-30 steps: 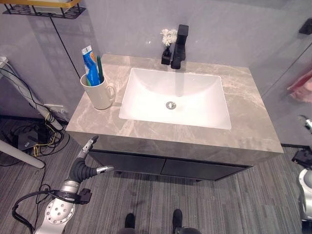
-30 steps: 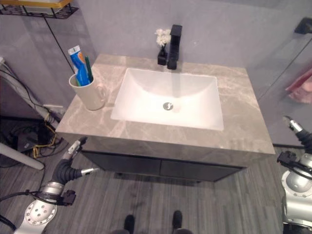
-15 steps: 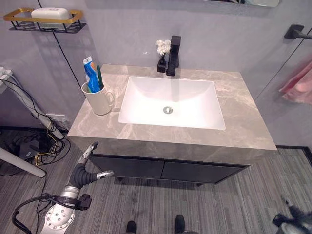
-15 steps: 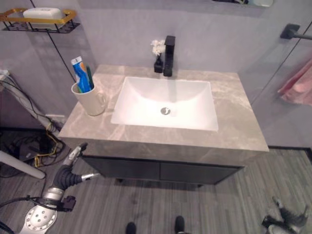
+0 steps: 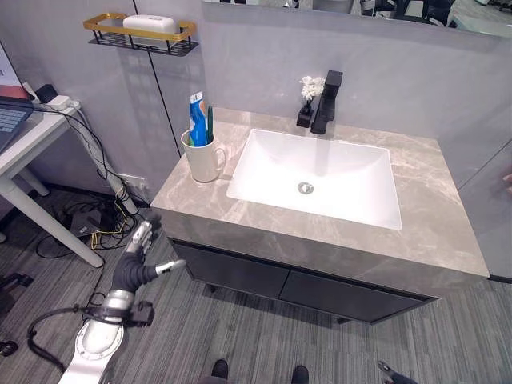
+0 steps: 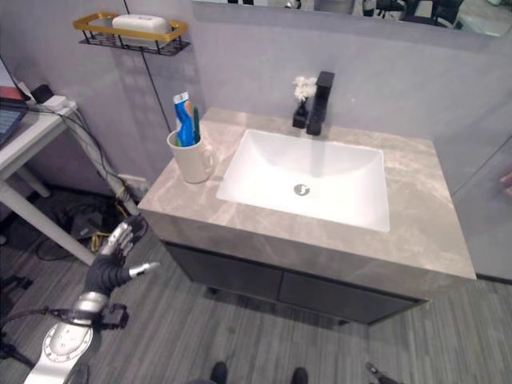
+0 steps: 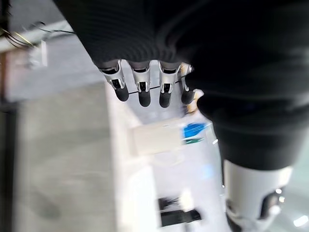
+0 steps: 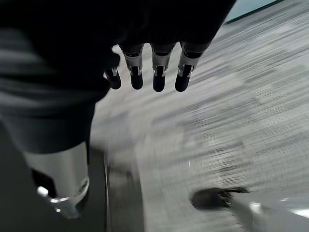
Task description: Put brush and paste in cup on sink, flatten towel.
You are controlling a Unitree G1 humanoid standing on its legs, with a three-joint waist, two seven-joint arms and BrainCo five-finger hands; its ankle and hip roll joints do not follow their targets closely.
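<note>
White cup (image 5: 203, 160) holding brush (image 5: 210, 126), paste (image 5: 197, 119)

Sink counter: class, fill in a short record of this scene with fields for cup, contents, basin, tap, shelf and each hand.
cup: white cup on the counter, beside the basin's left end
contents: blue paste tube and green brush, upright
basin: white basin
tap: black tap behind the basin
shelf: wall shelf with soap
left hand: open, low, holding nothing
right hand: open, over floor
</note>
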